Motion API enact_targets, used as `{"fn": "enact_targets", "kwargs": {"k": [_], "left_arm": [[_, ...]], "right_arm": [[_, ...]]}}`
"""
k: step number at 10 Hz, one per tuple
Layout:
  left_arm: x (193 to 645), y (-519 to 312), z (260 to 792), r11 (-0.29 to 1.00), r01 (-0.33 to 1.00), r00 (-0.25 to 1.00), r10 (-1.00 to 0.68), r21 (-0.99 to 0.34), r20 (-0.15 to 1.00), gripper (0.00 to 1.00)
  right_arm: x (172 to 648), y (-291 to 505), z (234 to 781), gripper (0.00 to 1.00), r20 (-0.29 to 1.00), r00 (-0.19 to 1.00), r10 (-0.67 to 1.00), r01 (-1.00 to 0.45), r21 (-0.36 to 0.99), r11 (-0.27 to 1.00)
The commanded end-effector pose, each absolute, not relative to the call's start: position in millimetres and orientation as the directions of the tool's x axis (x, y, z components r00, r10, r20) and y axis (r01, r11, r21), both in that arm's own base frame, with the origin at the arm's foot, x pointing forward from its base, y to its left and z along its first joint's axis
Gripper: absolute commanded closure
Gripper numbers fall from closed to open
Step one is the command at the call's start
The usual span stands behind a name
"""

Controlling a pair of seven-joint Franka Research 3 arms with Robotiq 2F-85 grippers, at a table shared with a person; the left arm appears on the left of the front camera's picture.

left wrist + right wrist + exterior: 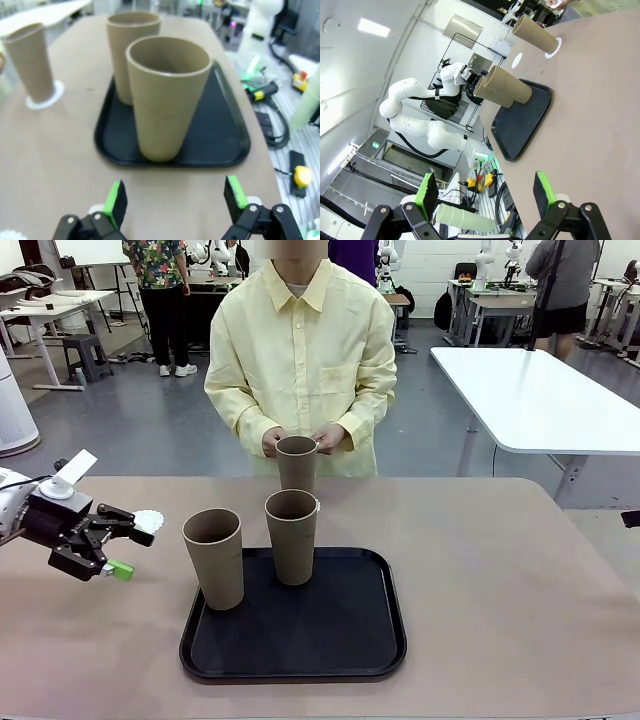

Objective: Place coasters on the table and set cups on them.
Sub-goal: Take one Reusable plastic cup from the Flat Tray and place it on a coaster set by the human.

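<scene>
Two brown cups stand on the black tray (370, 640): one at its left edge (213, 558), one at the back (291, 536). A third cup (296, 462) stands on the table (500, 570) at the far side, with the person's hands (328, 437) at its rim. In the left wrist view this cup (31, 62) sits on a white coaster (47, 100). Another coaster (148, 520) lies bare on the table, left of the tray. My left gripper (135, 552) hovers open beside it, pointing at the nearest cup (167, 97). My right gripper (485, 192) is open and holds nothing.
A white-topped table (540, 400) stands beyond the far right corner. The right wrist view takes in the tray (520, 120), the cups (507, 87) and the left arm (445, 85) from across the table. Bare tabletop stretches right of the tray.
</scene>
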State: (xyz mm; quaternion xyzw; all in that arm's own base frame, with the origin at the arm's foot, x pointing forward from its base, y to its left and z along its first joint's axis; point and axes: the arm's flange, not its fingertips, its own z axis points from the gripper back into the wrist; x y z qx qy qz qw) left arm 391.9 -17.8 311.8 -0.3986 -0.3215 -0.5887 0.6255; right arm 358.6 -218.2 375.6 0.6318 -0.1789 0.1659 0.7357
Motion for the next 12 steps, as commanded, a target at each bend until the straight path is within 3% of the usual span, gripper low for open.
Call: {"fn": "enact_targets", "kwargs": {"k": [1, 10, 12], "left_arm": [[396, -9, 303, -0.079, 0.993, 0.051, -0.424, -0.093, 0.904, 0.00], [391, -15, 300, -0.062, 0.992, 0.072, -0.438, -0.110, 0.896, 0.00], [393, -21, 292, -0.113, 0.986, 0.065, -0.406, -0.121, 0.911, 0.00]], "right_arm": [[358, -219, 375, 0.00, 0.472, 0.882, 0.015, -0.469, 0.871, 0.146], [358, -219, 375, 0.00, 0.472, 0.882, 0.015, -0.469, 0.871, 0.146], [358, -219, 375, 0.00, 0.472, 0.882, 0.015, -0.469, 0.871, 0.146]]}}
